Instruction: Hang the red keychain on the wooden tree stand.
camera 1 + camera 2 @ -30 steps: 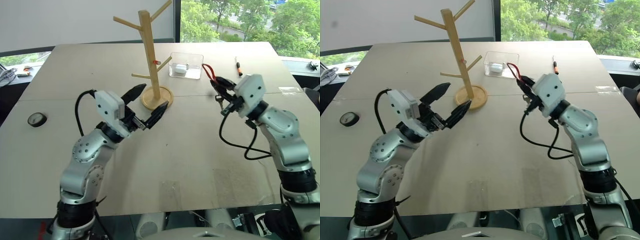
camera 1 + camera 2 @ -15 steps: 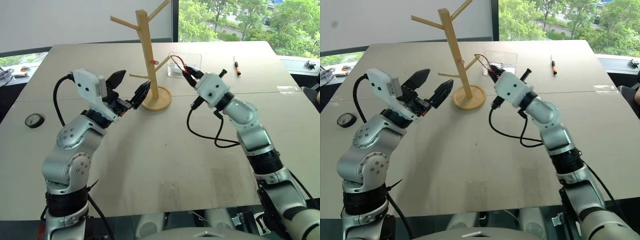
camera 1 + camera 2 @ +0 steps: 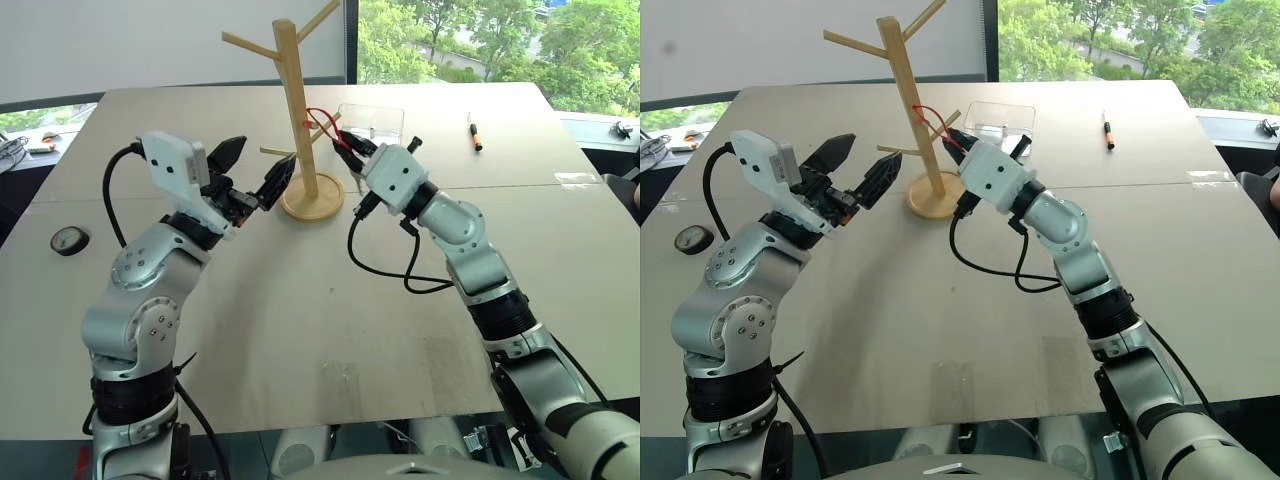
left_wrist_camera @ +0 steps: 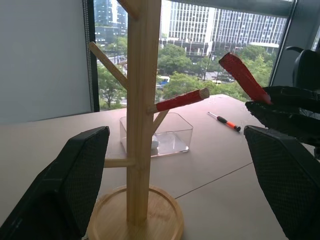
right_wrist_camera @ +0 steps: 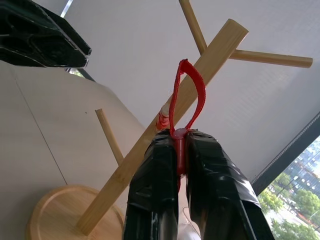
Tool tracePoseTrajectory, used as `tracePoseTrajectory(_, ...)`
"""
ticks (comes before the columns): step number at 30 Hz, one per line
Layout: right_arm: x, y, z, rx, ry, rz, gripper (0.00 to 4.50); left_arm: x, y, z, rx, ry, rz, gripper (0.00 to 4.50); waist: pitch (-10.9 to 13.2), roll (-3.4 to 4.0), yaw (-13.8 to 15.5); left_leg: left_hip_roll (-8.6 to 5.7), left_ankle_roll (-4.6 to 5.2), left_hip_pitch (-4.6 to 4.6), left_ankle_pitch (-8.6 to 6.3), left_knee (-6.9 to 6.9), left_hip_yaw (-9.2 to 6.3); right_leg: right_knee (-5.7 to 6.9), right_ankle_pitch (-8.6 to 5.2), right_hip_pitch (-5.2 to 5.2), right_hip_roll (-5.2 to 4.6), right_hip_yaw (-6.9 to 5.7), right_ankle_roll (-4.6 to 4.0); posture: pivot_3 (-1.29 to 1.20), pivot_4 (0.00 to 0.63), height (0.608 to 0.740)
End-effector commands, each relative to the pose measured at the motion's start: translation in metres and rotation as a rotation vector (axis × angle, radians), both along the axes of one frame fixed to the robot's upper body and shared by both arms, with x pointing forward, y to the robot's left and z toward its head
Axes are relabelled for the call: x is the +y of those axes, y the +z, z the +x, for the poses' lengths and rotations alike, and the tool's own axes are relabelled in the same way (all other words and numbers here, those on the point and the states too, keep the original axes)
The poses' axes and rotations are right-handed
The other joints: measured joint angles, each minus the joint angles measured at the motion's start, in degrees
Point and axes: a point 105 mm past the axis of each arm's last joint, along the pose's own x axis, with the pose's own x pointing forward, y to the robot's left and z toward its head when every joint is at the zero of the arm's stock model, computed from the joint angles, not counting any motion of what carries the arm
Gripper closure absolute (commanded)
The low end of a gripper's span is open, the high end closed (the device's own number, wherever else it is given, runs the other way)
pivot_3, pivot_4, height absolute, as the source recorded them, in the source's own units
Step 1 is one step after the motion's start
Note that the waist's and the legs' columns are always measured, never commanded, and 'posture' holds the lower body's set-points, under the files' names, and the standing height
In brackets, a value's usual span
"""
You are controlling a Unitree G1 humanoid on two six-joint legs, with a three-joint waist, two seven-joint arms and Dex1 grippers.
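The wooden tree stand [image 3: 297, 110] rises from its round base [image 3: 312, 197] at the table's far middle. My right gripper [image 3: 345, 148] is just to its right, shut on the thin strap of the red keychain [image 3: 320, 120]. In the right wrist view the red loop [image 5: 187, 95] stands up from the fingertips, in front of the pole [image 5: 150, 145]. I cannot tell whether the loop touches a peg. One peg has a red-wrapped shaft [image 4: 180, 100]. The key is hidden. My left gripper [image 3: 255, 168] is open and empty, left of the stand, its fingers [image 4: 70, 185] flanking the pole in its wrist view.
A clear plastic box [image 3: 372, 125] stands just behind and right of the stand. A black pen-like tool with an orange tip [image 3: 476, 132] lies at the far right. Near the table's left edge lies a small round dark object [image 3: 72, 240].
My right gripper has carried the keychain left, from well right of the stand to right beside its pole. The left gripper has risen a little and stays open.
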Motion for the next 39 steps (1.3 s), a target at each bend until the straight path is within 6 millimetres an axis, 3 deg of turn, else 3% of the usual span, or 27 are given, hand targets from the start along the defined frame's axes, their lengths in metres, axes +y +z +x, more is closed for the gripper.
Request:
tracePoseTrajectory(1,0.009,0.014,-0.001,-0.048,0.026,0.027,4.44,0.0,0.009,-0.003,-0.034,-0.001,-0.002,0.0,0.0,0.0,0.0,0.0,0.0,0.0,0.0,0.0,0.0,0.0,0.0,0.0,0.0,0.0,0.0,0.0,0.15,0.74)
tracePoseTrajectory(26,0.024,0.005,0.028,0.023,0.009,0.086,4.44,-0.007,0.015,-0.006,-0.048,0.003,-0.013,0.0,0.0,0.0,-1.2,0.0,-0.03,0.0,0.02,-0.1,-0.02,0.0,0.0,-0.03,-0.01,0.02,-0.01,0.0,0.15,0.74)
tracePoseTrajectory(27,0.024,0.006,0.029,0.024,0.008,0.092,3.65,-0.007,0.015,-0.006,-0.048,0.003,-0.013,0.0,0.0,0.0,-1.2,0.0,-0.04,0.0,0.02,-0.1,-0.02,0.0,0.01,-0.03,-0.01,0.02,-0.01,0.0,0.15,0.74)
tracePoseTrajectory(28,0.024,0.007,0.029,0.027,0.01,0.099,3.41,-0.007,0.016,-0.006,-0.049,0.003,-0.013,0.0,0.0,0.01,-1.2,0.0,-0.04,0.0,0.02,-0.11,-0.02,0.0,0.01,-0.04,-0.01,0.02,-0.01,0.0,0.15,0.74)
tracePoseTrajectory(35,0.021,0.01,0.03,0.039,0.016,0.128,0.04,-0.008,0.016,-0.004,-0.048,0.004,-0.014,0.0,0.0,0.01,-1.2,0.0,-0.04,0.0,0.02,-0.11,-0.02,0.0,0.01,-0.04,-0.01,0.02,-0.01,0.0,0.15,0.74)
tracePoseTrajectory(39,0.008,0.001,0.031,0.081,-0.001,0.157,0.04,-0.003,0.01,0.001,-0.04,0.056,-0.009,0.0,0.0,0.01,-1.2,-0.01,-0.04,0.0,0.02,-0.11,-0.02,0.0,0.01,-0.04,-0.01,0.02,-0.01,0.0,0.15,0.74)
